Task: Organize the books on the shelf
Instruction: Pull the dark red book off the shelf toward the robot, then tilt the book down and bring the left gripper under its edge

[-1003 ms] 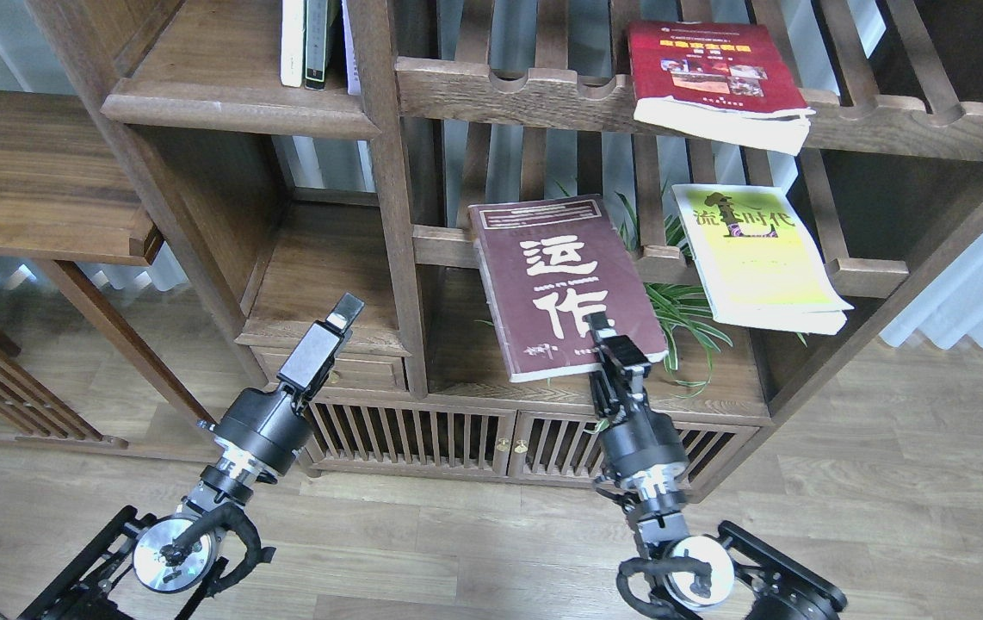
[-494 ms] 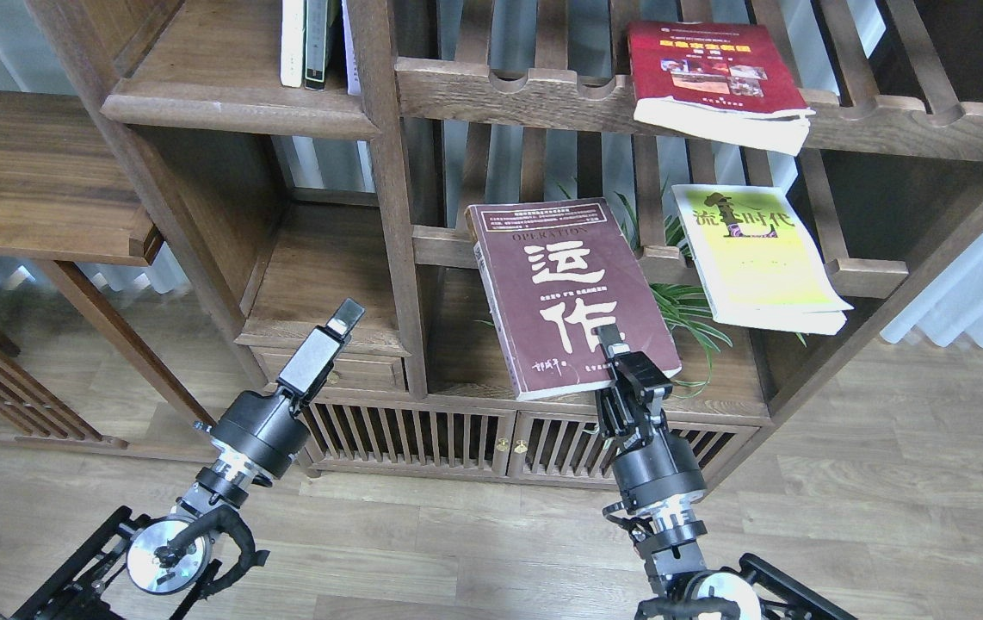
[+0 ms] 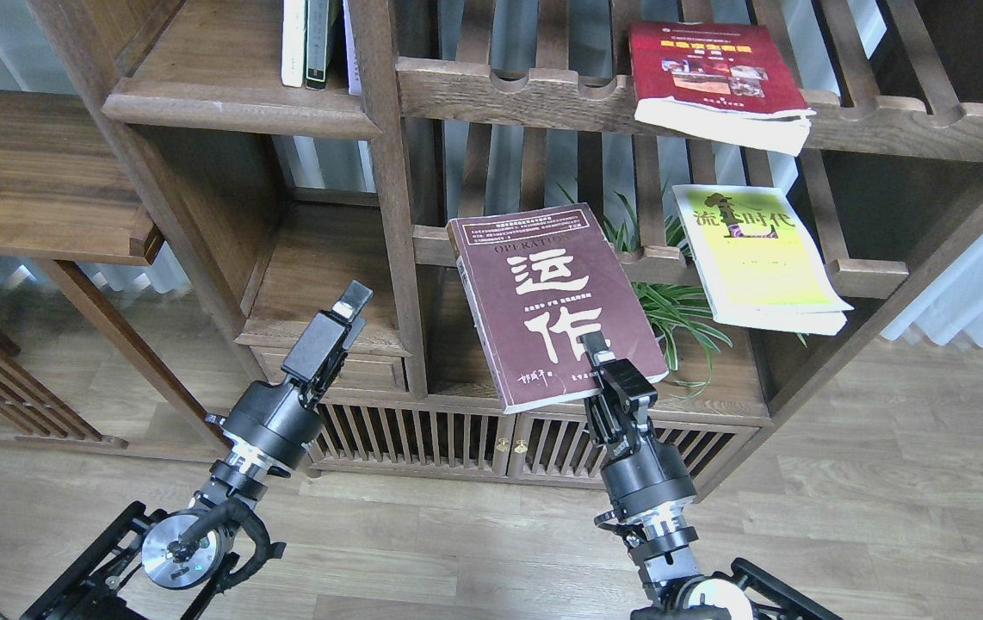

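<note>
Books lie scattered over the wooden shelf unit (image 3: 388, 224). The right gripper (image 3: 602, 357) pinches the lower edge of the maroon book (image 3: 553, 306), holding it tilted, cover up, in front of the middle slatted shelf (its top edge near the slats). The left gripper (image 3: 347, 312) hangs free before the small left compartment, fingers pressed together on nothing. A yellow book (image 3: 758, 258) rests on the slats at right; a red book (image 3: 715, 82) lies one shelf above.
</note>
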Controlling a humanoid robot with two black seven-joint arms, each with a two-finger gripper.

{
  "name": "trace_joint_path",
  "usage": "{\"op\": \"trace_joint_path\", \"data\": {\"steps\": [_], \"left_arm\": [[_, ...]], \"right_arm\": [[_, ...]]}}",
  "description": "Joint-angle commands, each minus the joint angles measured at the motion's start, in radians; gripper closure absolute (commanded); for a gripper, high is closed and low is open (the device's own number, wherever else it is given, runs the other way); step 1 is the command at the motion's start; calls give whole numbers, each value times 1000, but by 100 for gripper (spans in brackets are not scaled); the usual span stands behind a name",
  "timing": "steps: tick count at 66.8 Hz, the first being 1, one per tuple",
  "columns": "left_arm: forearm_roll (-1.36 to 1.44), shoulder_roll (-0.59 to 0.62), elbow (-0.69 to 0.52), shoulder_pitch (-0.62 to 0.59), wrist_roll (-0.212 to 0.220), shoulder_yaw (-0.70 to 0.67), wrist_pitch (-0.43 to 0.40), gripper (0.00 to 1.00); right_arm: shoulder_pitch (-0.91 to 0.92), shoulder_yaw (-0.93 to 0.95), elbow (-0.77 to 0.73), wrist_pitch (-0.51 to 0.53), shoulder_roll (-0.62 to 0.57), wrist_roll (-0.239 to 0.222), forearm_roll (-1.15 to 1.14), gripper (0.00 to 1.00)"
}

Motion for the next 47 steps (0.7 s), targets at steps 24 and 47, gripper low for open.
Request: {"op": "trace_joint_path", "data": {"steps": [24, 47], "left_arm": [[-167, 179, 4, -4, 1, 91, 0, 3], [-169, 185, 7, -4, 1, 125, 0, 3]], "right_arm": [[-1, -105, -14, 0, 69, -66, -29, 96], [16, -109, -72, 0, 123, -66, -70, 96]]}}
